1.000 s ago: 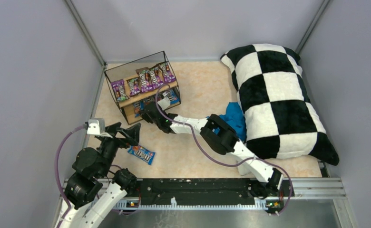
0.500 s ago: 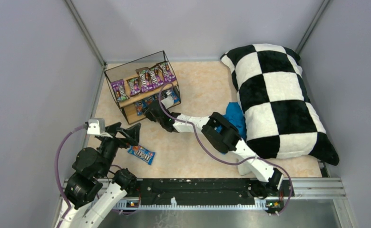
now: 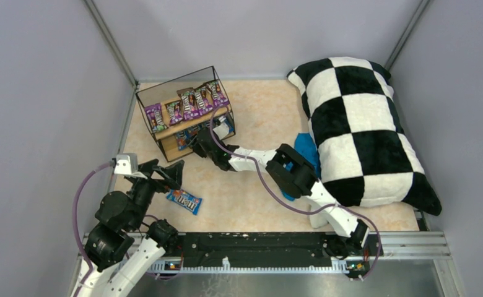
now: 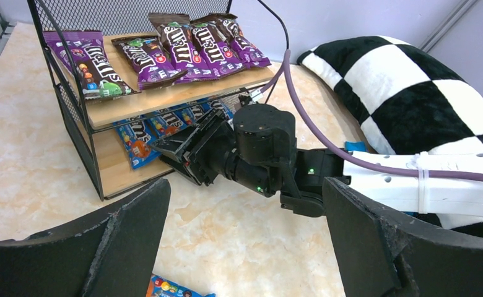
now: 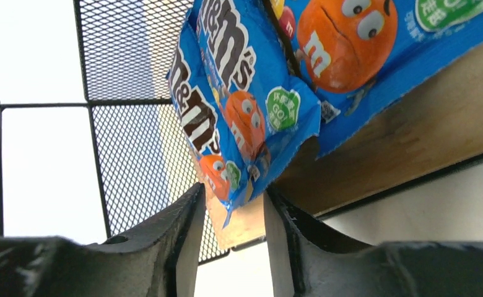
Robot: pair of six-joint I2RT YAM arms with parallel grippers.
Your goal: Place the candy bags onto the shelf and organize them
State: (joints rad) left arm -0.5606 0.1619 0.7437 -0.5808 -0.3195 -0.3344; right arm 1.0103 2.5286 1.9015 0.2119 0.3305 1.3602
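Observation:
The shelf stands at the back left. Several purple candy bags lie on its top board, and blue ones on the lower board. My right gripper is at the lower board's front edge, open. The bottom corner of a blue bag hangs between its narrowly parted fingers with a gap on each side. My left gripper hovers wide open and holds nothing. One blue bag lies flat on the floor just below it, its top edge showing in the left wrist view.
A big black-and-white checkered pillow fills the right side, with a blue cloth against its left edge behind the right arm. Grey walls close in the floor. A black rail runs along the near edge.
The right gripper's jaws have parted and let go of the blue bag on the lower board. Its wrist shifted slightly to the right. The left arm has not moved.

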